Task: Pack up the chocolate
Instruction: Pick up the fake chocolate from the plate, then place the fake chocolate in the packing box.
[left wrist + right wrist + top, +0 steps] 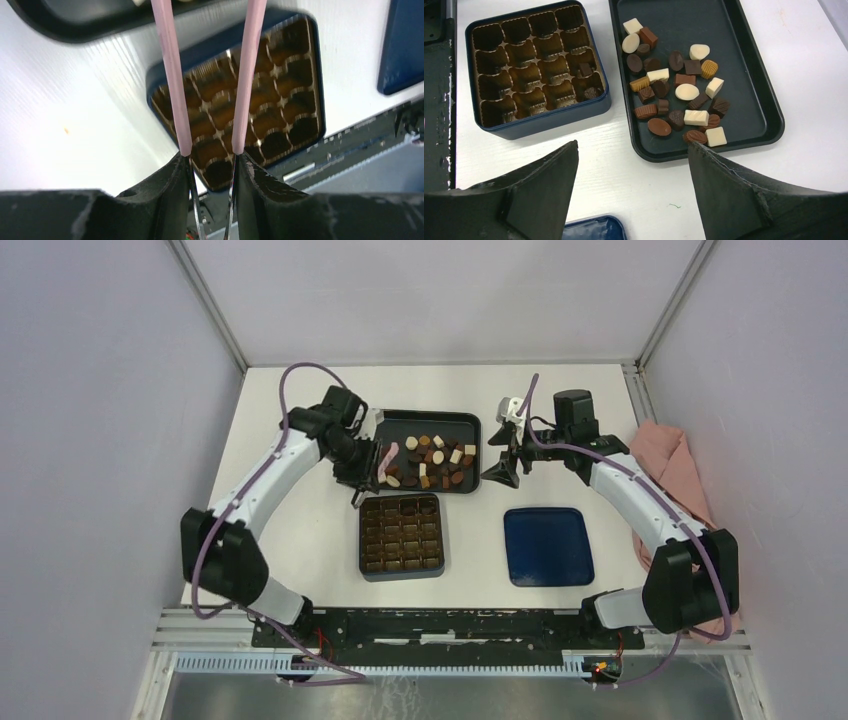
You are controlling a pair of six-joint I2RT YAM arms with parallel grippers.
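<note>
Top view: The white table (290, 450) is closed in by walls on the left, right and far sides. Bare surface lies left of the black tray (470, 421) and between tray and blue lid (548, 546). The box (402, 571) sits just below the tray, with the lid to its right. A pink cloth (672, 465) lies at the right edge. The chocolate (437, 457) is heaped in the tray's lower half. The left pincer (361, 476) is at the tray's lower left corner and the right pincer (503, 462) is just beside the tray's right rim.

Left wrist view: The left pincer (210, 167) is clamped on the pink tweezers (167, 75), whose two arms run apart to the top edge. The tips are out of frame. The box (159, 82) lies beneath.

Right wrist view: The right pincer (632, 146) stands wide apart and holds nothing. The chocolate (674, 91) lies above and right of the gap, its lowest pieces right by the right finger's tip. Two dark pieces (585, 69) sit in the box's right compartments.
</note>
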